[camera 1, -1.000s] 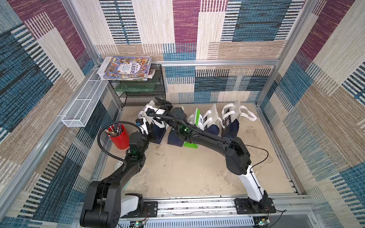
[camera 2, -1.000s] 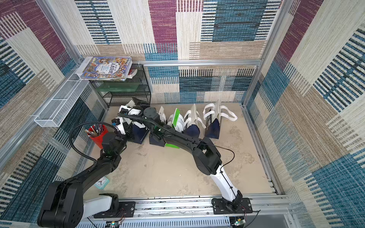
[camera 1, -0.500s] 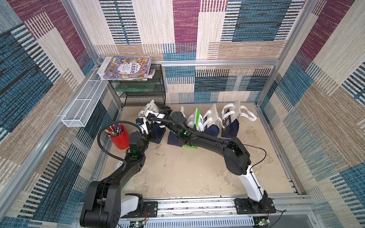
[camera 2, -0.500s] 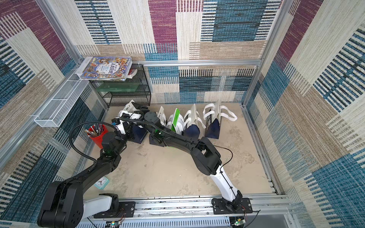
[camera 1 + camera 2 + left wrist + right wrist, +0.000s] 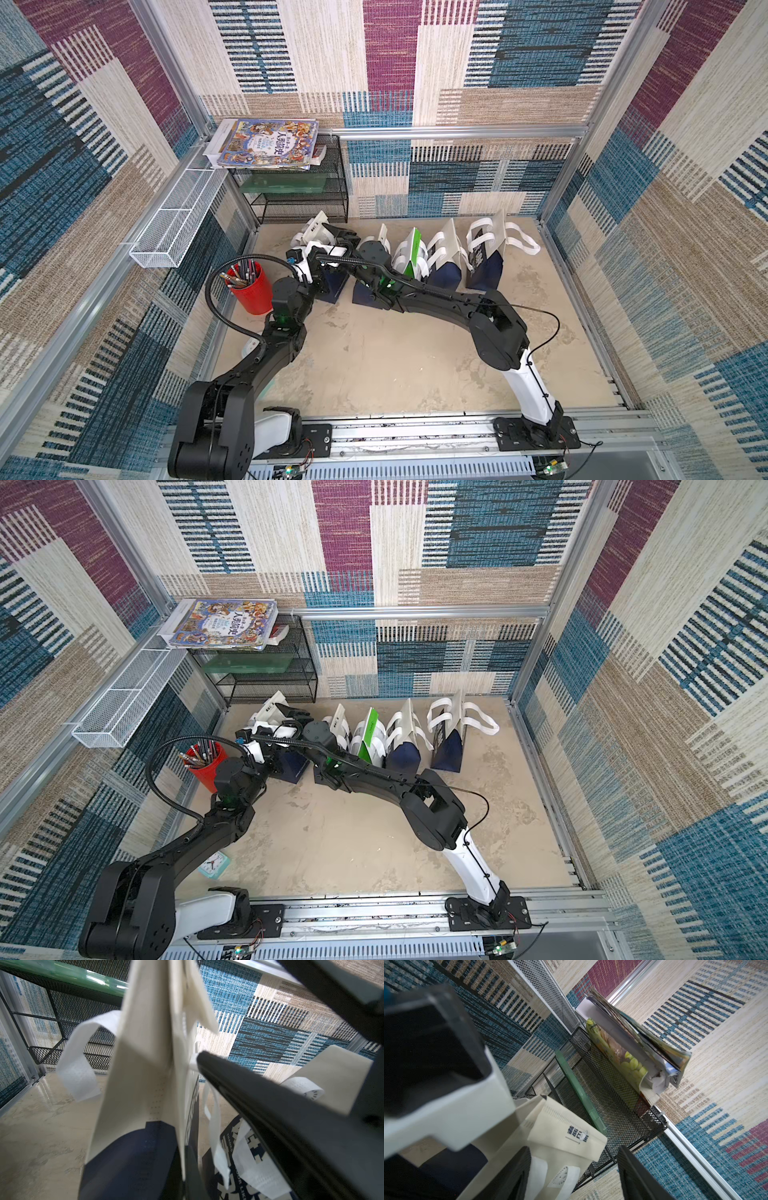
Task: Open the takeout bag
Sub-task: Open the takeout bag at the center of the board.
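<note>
Right wrist view: my right fingers [image 5: 512, 1176] stand wide, astride the top flap of the takeout bag [image 5: 560, 1132]. My left fingers [image 5: 328, 251] are closed, seemingly pinching that bag's near wall. The bag stands leftmost in the row at the far side of the bench [image 5: 395, 365], beside the wire shelf [image 5: 299, 199]. Risk: pulling one thin wall may drag or tip the bag into the neighbouring bag [image 5: 362, 297] rather than spread its mouth.

Left tool [image 5: 332, 250] pinched closed, right tool [image 5: 574, 1149] spread (both arms outstretched).
</note>
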You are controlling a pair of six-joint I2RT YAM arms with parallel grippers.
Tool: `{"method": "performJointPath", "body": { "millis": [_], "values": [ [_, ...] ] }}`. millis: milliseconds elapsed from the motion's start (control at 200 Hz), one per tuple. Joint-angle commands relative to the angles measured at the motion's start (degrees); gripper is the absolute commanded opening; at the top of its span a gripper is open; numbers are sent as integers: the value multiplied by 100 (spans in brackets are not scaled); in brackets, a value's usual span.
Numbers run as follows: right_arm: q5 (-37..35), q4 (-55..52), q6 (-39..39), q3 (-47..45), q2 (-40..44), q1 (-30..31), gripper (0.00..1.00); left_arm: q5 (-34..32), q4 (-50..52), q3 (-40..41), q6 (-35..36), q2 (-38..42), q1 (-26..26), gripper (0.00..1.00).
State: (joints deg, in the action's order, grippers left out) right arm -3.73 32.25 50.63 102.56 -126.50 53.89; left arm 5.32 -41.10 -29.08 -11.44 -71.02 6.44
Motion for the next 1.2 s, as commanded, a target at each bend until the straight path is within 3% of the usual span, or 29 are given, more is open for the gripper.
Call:
{"method": "performJointPath", "body": {
  "millis": [0, 831, 1197],
  "values": [
    [137, 328, -106, 47, 29, 25, 69, 83, -21, -27, 121, 27, -2, 0],
    [-23, 101, 34, 1317, -787, 4, 57, 81, 203, 22, 322, 246, 6, 0],
    [323, -330, 31, 1481, -876, -32, 54, 109, 251, 9, 362, 319, 7, 0]
  ]
}}
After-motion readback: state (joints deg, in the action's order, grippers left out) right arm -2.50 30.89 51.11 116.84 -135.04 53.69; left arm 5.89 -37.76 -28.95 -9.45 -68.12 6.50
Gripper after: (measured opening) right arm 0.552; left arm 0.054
